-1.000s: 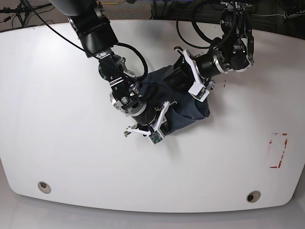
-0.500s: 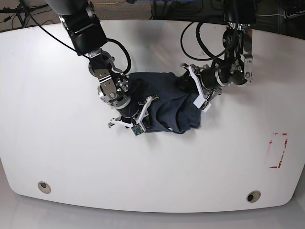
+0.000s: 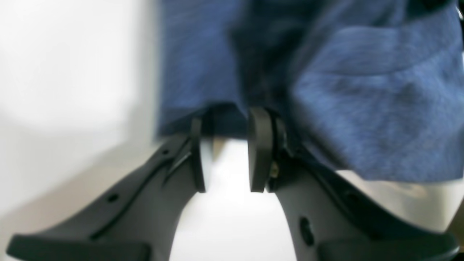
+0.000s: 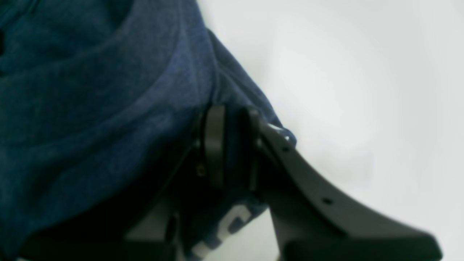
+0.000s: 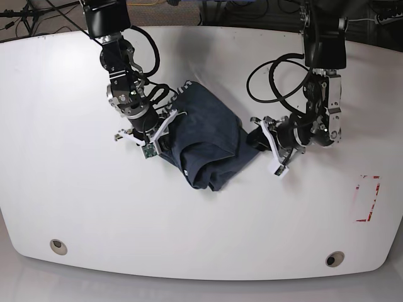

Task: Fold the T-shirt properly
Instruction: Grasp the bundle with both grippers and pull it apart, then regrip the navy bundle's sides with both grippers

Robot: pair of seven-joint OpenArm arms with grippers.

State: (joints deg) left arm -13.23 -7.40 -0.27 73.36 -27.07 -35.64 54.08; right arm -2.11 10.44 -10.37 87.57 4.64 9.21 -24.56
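On the white table (image 5: 75,189), my right pincer (image 4: 232,145) and left pincer (image 3: 224,145) each pinch an edge of the bunched navy T-shirt (image 5: 204,141) stretched between them.

Both arms low, fingers (image 3: 197,152) clamped, spread apart.

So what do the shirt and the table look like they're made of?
The T-shirt: soft knit fabric, probably cotton jersey. It is heathered blue, matte, and drapes in loose folds.

The table: a hard, smooth white top, likely laminate or painted board. It has a faint sheen, and the exact material cannot be told.
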